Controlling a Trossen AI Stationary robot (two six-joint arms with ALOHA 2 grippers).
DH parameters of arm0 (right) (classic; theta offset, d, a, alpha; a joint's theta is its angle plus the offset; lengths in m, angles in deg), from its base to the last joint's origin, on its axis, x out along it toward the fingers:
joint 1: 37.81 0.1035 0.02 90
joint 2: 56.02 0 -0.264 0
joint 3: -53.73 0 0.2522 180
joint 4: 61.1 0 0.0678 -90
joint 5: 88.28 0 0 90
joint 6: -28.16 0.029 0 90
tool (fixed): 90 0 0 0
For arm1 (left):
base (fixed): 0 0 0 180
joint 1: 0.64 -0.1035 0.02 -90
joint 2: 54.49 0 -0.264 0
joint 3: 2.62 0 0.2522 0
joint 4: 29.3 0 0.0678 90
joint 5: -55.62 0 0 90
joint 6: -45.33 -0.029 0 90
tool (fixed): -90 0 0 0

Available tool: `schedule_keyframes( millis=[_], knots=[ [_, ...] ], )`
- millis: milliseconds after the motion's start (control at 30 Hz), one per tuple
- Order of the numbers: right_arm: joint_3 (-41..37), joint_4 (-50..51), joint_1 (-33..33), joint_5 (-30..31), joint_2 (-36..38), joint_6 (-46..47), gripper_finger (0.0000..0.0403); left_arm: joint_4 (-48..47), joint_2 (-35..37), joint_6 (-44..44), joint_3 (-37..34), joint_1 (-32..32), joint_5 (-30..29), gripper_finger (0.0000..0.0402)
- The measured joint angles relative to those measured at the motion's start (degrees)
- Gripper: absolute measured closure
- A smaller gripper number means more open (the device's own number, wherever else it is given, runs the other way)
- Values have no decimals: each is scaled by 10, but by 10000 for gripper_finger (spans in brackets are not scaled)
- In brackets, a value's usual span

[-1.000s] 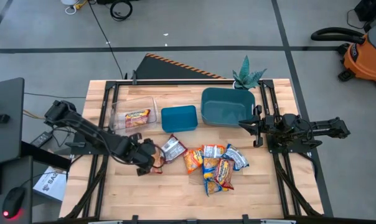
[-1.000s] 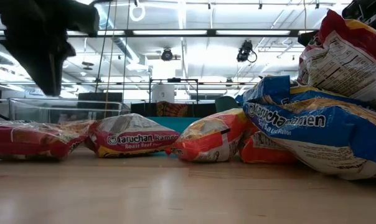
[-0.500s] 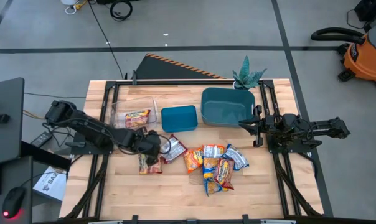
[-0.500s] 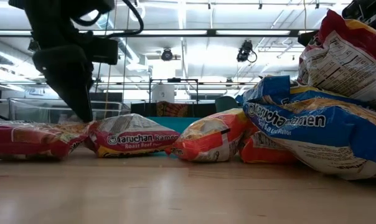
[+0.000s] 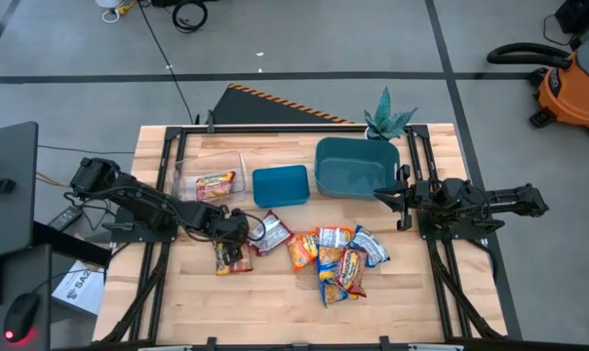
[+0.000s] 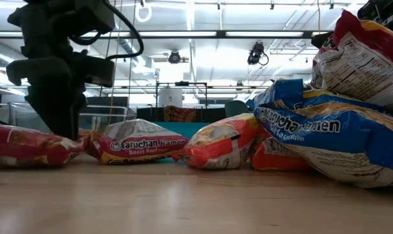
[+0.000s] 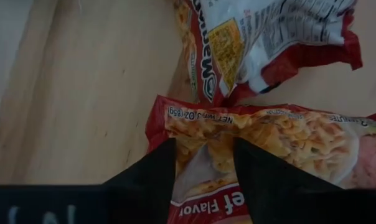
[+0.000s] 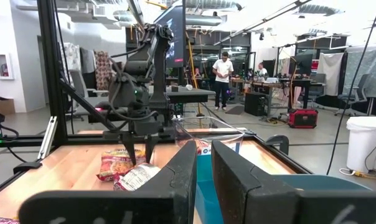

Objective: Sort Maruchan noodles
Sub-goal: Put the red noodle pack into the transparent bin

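Note:
The Maruchan noodles lie as packets on the wooden table [image 5: 275, 312]. My left gripper [image 5: 234, 237] [image 7: 203, 146] stands open, pointing steeply down on the far end of a red packet [image 5: 233, 258] [image 7: 287, 143] [image 6: 21, 144]. A maroon roast-beef packet [image 5: 271, 232] [image 6: 138, 142] lies just beyond it. Several more packets [image 5: 338, 258] are heaped near the table's middle. One packet [image 5: 215, 182] lies in the clear box [image 5: 189, 175]. My right gripper [image 5: 387, 195] [image 8: 203, 155] waits level at the right, with a narrow gap between its fingers and nothing in it. My left gripper's open fingertips [image 7: 166, 155] rest on the top face of the red packet, close to its far end [image 7: 203, 127]. A strip of the packet shows between them. The fingers come from above, slanting. The packet lies on the table, one end tipped up in the low view.
A teal bin [image 5: 358, 166] and a smaller teal box [image 5: 280, 185] stand at the far side, with a small plant [image 5: 387, 119] behind them. Black frame rails [image 5: 168, 195] run along both sides. Bare wood lies toward the near edge.
My left gripper has come down and moved toward the far edge, onto the red packet's far end. That packet's end now stands tipped up in the low view, and the roast-beef packet has shifted slightly beside it.

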Motion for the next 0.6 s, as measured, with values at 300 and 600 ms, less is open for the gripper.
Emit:
schedule_keyframes(
  millis=[300, 600],
  knots=[
    [0, 0, 0, 0, 0, 0, 348, 6, 0, -19, 0, 1, 2, 326],
    [0, 0, 0, 0, 0, 0, 348, -46, 0, -47, 45, 1, 6, 393]
  ],
)
